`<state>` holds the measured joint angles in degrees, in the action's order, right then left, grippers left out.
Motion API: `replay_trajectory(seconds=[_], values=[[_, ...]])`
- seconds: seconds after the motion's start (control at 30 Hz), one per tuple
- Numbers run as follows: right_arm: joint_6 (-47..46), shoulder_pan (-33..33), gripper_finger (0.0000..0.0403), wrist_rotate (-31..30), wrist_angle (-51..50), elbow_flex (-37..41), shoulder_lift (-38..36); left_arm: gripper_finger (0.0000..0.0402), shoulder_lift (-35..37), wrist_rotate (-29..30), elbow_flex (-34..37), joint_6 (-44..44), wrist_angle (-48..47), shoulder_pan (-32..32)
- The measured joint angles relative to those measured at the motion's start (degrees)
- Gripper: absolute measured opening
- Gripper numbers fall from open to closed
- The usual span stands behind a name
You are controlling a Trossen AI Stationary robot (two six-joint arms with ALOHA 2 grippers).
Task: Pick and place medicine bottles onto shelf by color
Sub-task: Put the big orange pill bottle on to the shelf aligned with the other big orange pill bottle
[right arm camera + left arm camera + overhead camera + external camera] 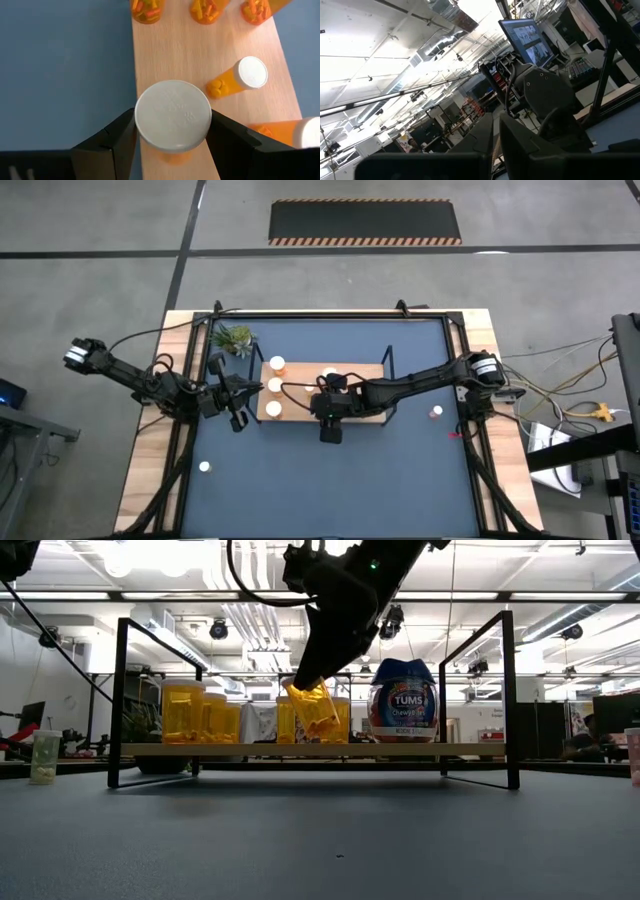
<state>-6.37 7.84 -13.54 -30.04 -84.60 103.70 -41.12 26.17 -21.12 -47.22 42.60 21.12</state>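
Observation:
My right gripper (173, 131) reaches over the light-wood shelf (362, 372) and is shut on an orange bottle with a white cap (312, 712). Several other orange bottles stand on the board (239, 80), (182, 712). The larger blue bottle (402, 700) stands on the shelf's right part. One tiny white bottle (205, 467) stands on the mat near the left, and another (436, 412) to the right of the shelf. My left gripper (240, 408) waits just left of the shelf, shut, its wrist view tipped up toward the room. My right gripper pinches the orange bottle just under its white cap (173, 116), one finger (117, 140) on either side, coming from above and pointing down. The bottle hangs tilted below the fingers over the board (318, 730). Whether its base touches the board I cannot tell.
Thin black wire frames (120, 700), (510, 690) rise at the shelf's two short ends. A small green plant (235, 340) stands at the mat's far left corner. The dark-blue mat (380, 480) is bare on the near side of the shelf.

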Motion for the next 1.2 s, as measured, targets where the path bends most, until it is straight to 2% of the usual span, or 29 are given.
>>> replay_trajectory(seconds=[0.17,0.27,0.63,0.83,1.03,1.2], values=[[1.95,0.0,0.02,0.0,-1.38,-0.02,0.0,0.0015,0.0,0.0,0.0,0.02,0.0,0.01],[0.13,-0.02,0.0202,0.0,-1.19,-0.02,0.0,0.0015,0.0,0.0,0.0,0.02,0.01,0.0],[-0.07,-0.26,0.0271,-0.02,-1.6,-0.04,-0.02,0.0015,0.0,0.0,0.0,0.04,-0.01,0.0],[-0.04,-0.26,0.0282,-0.02,-9.14,-4.23,-0.18,0.0015,0.0,0.0,0.0,0.02,0.01,0.02],[1.15,-0.22,0.0255,0.0,-14.19,-9.53,-0.21,0.0015,0.0,0.0,0.0,0.02,-0.01,0.02],[2.32,-0.24,0.0178,0.0,-12.4,-10.12,-0.1,0.0015,0.0,0.01,0.0,0.02,-0.02,0.0]])
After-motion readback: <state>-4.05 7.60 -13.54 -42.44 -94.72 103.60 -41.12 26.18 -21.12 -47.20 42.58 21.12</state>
